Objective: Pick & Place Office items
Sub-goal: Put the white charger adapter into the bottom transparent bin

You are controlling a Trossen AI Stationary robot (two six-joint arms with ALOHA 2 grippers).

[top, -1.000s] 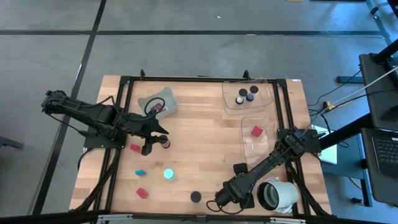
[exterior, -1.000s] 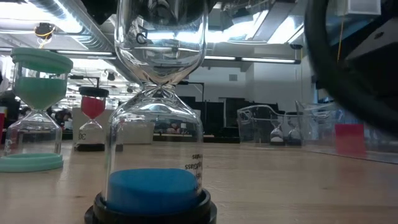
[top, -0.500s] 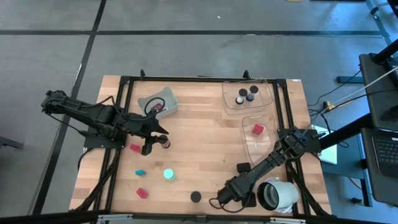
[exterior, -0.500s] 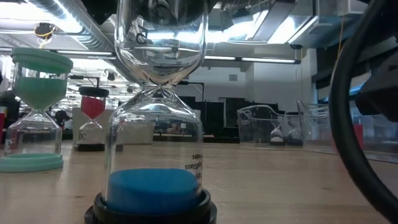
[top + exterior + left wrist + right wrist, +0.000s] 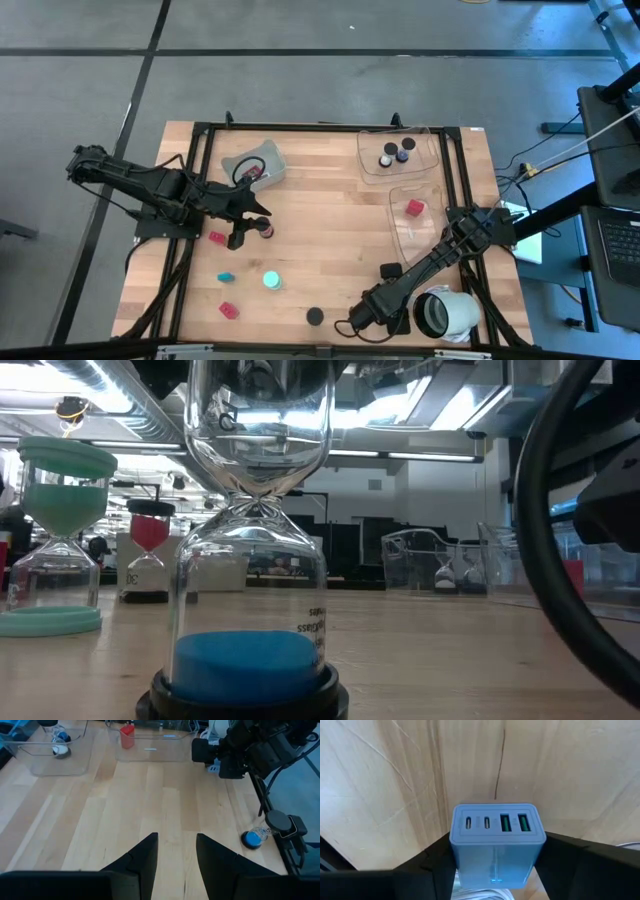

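Sitting squarely between the right gripper (image 5: 495, 865) fingers at the table's near edge, the blue charger block (image 5: 495, 842) is facing its ports outward; the jaws are clamping its flanks.

Two sand timers (image 5: 396, 152) sit in the far tray (image 5: 428, 165). One block (image 5: 413, 209) sits in the tray just before it (image 5: 398, 235). Another timer (image 5: 272, 281) stands left of the white cylinder (image 5: 447, 313).
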